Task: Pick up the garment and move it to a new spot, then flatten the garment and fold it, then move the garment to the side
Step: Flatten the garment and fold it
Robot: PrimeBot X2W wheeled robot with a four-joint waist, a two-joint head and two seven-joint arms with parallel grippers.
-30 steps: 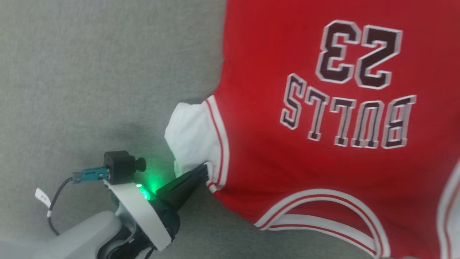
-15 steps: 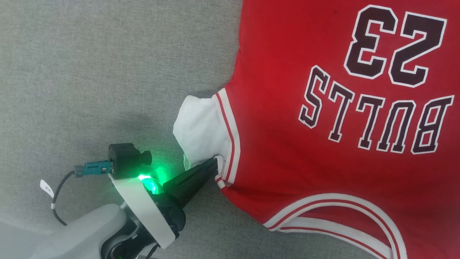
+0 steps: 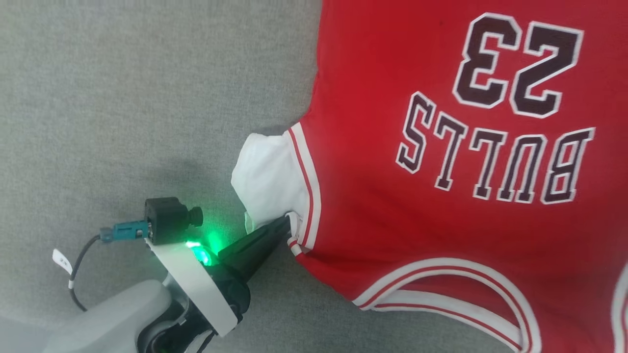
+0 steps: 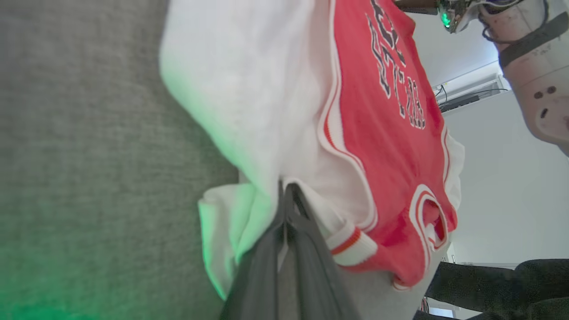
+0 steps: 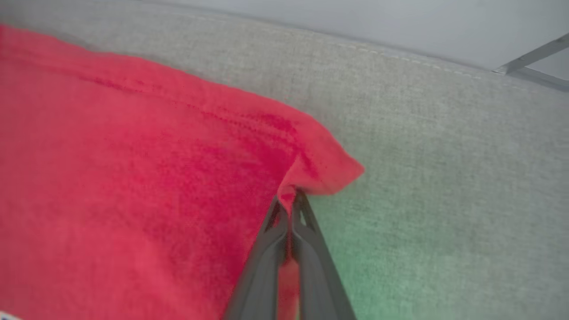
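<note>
Both hands now pinch the garment [image 3: 422,230]: left hand [image 3: 284,224] clenched on its striped trim, right hand [image 5: 291,198] freshly clamped onto a red corner. It lies spread on the grey surface [image 3: 122,98], ready to lift.

My pale grey forearm [image 3: 110,318], white wrist collar [image 3: 196,289], black camera cube [image 3: 164,220], teal plug [image 3: 122,231], tagged black cable [image 3: 78,279], green light [image 3: 198,254], dark tapered fingers [image 3: 252,245].

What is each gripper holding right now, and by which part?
Both hold the garment: the left gripper pinches the white-striped trim beside the white lining, and the right gripper pinches a plain red corner.
</note>
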